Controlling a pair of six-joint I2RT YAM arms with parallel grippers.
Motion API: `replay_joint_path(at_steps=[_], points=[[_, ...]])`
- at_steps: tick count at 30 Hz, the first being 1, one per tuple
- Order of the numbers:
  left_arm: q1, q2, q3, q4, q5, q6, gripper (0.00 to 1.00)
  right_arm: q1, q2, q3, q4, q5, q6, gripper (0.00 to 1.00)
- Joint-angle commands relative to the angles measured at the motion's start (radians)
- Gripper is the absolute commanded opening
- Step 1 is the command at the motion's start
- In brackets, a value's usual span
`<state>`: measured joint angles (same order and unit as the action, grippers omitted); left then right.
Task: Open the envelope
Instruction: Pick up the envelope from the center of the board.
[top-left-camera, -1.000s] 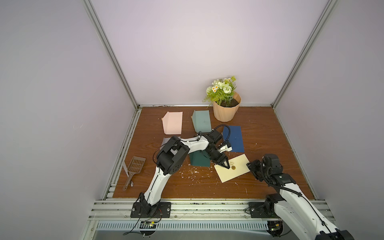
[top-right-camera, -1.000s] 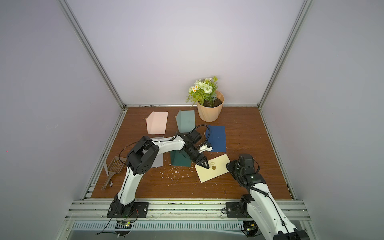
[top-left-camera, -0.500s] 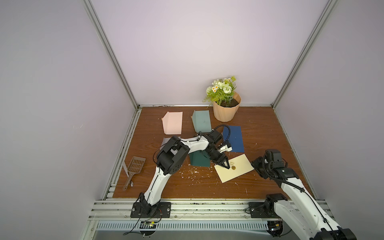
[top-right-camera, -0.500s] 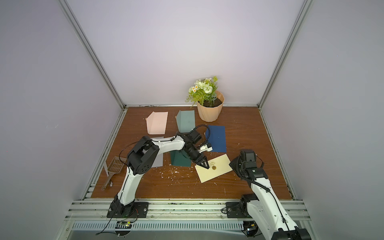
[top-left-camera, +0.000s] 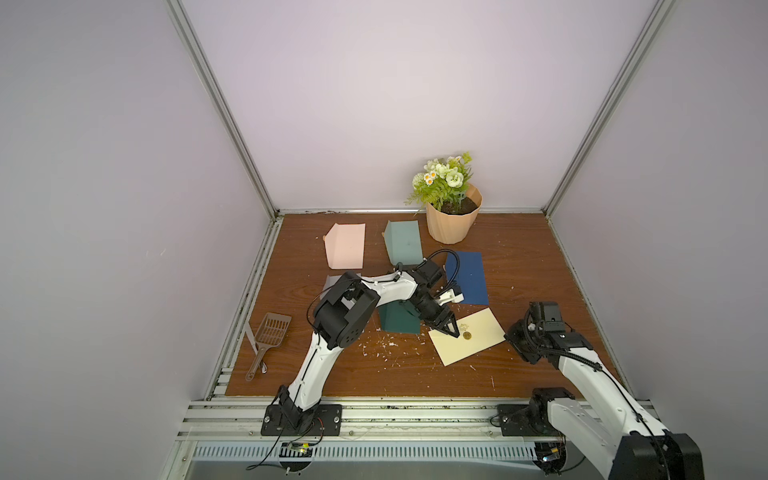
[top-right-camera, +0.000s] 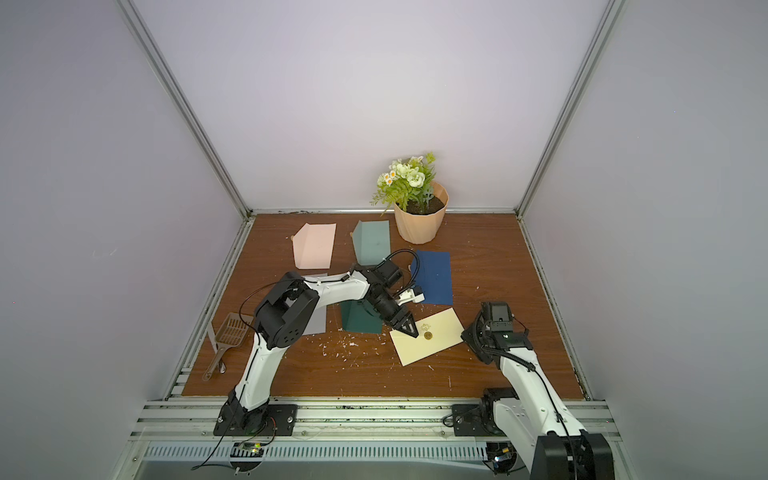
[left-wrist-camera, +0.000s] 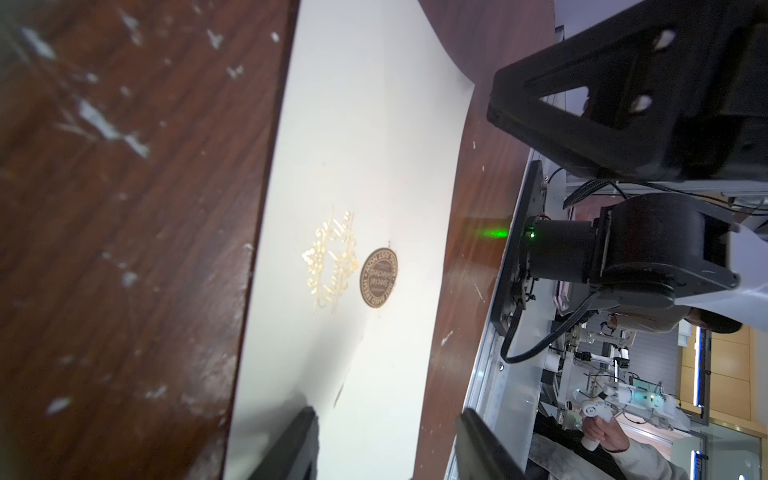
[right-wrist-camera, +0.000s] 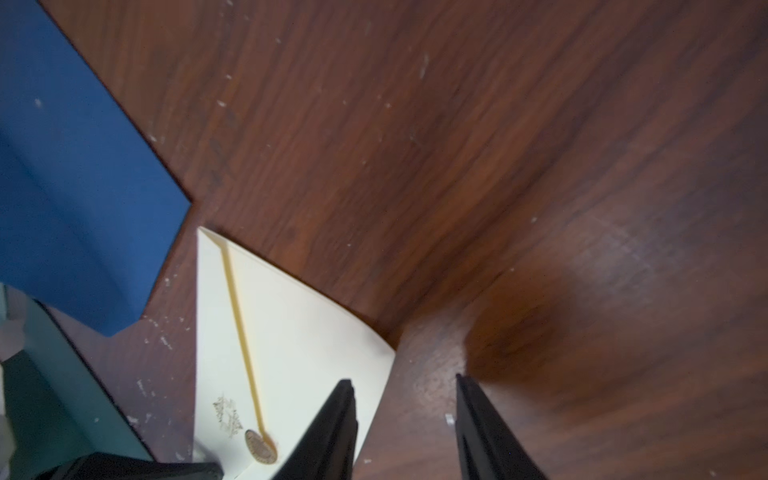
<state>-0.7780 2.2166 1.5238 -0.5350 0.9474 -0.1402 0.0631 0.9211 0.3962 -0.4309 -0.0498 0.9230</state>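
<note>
- The envelope (top-left-camera: 473, 347), cream, lies flat on the tabletop (top-left-camera: 519, 270), low and right of centre in both top views, just below a blue one (top-left-camera: 469, 274).
- Its flap is down, and the round seal (left-wrist-camera: 378, 277) sits over the flap's point. As far as we can see it is unbroken, so nothing of the opening itself is done.
- Our left fingers (left-wrist-camera: 300, 444) stand apart and empty over the envelope's left part, beside the seal.
- In a top view the left fingers (top-right-camera: 409, 328) reach down to the paper, though we cannot tell whether they press on it.
- Our right fingers (right-wrist-camera: 334, 432) are also apart and hold nothing. One is above the envelope's right corner, the other above bare wood.
- We judge this to be the set-up stage: both arms are in place, one likely to pin the envelope, the other to catch an edge.
- Left to do: get a hold under the flap, break the seal, and fold the flap back.
</note>
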Motion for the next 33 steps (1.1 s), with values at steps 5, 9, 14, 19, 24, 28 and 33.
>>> replay_joint_path(at_steps=[5, 9, 14, 19, 24, 28, 33], points=[[0.014, 0.091, -0.031, -0.086, -0.122, 0.024, 0.56, -0.016, 0.064, -0.037, 0.085, -0.076, -0.032, 0.43], [0.017, 0.095, -0.030, -0.086, -0.119, 0.024, 0.55, -0.017, 0.083, -0.062, 0.147, -0.118, -0.031, 0.41], [0.022, 0.101, -0.029, -0.085, -0.113, 0.024, 0.55, -0.016, 0.127, -0.079, 0.211, -0.165, -0.041, 0.39], [0.022, 0.113, -0.025, -0.088, -0.105, 0.023, 0.55, -0.017, 0.142, -0.090, 0.281, -0.238, -0.087, 0.38], [0.022, 0.121, -0.021, -0.095, -0.105, 0.024, 0.55, -0.017, 0.127, -0.143, 0.426, -0.344, -0.101, 0.39], [0.022, 0.124, -0.020, -0.098, -0.107, 0.026, 0.55, -0.017, 0.127, -0.163, 0.489, -0.382, -0.099, 0.39], [0.023, 0.127, -0.019, -0.100, -0.106, 0.026, 0.54, -0.017, 0.158, -0.178, 0.587, -0.444, -0.086, 0.38]])
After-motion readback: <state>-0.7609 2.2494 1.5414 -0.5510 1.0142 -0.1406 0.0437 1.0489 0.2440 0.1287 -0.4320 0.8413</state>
